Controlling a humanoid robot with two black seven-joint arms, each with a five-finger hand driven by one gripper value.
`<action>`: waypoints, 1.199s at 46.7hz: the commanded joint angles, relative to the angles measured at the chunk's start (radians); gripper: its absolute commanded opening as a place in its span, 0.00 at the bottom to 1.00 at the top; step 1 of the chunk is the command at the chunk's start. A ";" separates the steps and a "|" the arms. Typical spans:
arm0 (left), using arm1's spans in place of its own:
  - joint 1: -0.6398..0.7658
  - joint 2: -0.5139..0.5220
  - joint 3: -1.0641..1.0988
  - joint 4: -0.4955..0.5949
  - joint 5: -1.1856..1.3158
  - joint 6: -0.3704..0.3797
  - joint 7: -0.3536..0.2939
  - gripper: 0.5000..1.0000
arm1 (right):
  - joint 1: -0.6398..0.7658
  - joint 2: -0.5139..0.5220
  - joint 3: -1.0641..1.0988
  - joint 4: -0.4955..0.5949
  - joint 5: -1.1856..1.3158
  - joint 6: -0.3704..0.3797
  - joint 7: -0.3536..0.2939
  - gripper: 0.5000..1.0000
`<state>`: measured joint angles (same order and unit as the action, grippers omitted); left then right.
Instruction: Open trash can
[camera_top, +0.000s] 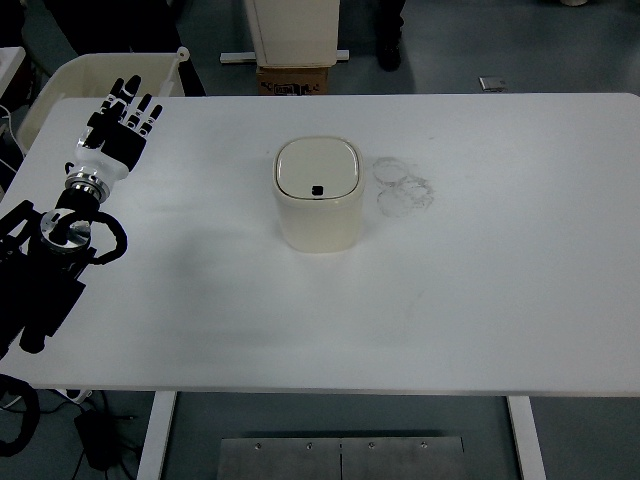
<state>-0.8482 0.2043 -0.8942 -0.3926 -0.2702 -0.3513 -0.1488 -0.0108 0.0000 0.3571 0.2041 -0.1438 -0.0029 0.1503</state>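
A small cream trash can (318, 195) with rounded corners stands near the middle of the white table (480, 300). Its lid is down and flat, with a small dark button at the lid's front edge. My left hand (122, 122) hovers over the table's far left part, well to the left of the can, with its black and white fingers (131, 93) stretched out straight and holding nothing. The left arm comes in from the lower left. Only a black, ring-shaped part of the right arm shows, at the lower left edge.
Faint ring-shaped smudges (403, 187) mark the table just right of the can. A cream bin (70, 85) stands beyond the table's far left corner. A cardboard box (293, 78) and a white cabinet sit on the floor behind the far edge.
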 joint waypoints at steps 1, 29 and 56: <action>0.000 0.000 0.003 0.000 0.003 -0.001 0.000 1.00 | 0.000 0.000 -0.001 0.000 0.000 0.000 0.000 0.99; -0.006 0.004 0.001 -0.011 0.014 0.012 0.000 1.00 | 0.000 0.000 -0.001 0.000 0.000 0.000 0.000 0.99; -0.005 0.029 0.006 -0.100 0.017 0.034 0.005 1.00 | 0.000 0.000 0.000 0.000 0.000 0.000 0.000 0.99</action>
<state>-0.8484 0.2257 -0.8887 -0.4882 -0.2554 -0.3247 -0.1456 -0.0108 0.0000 0.3565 0.2040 -0.1431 -0.0032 0.1503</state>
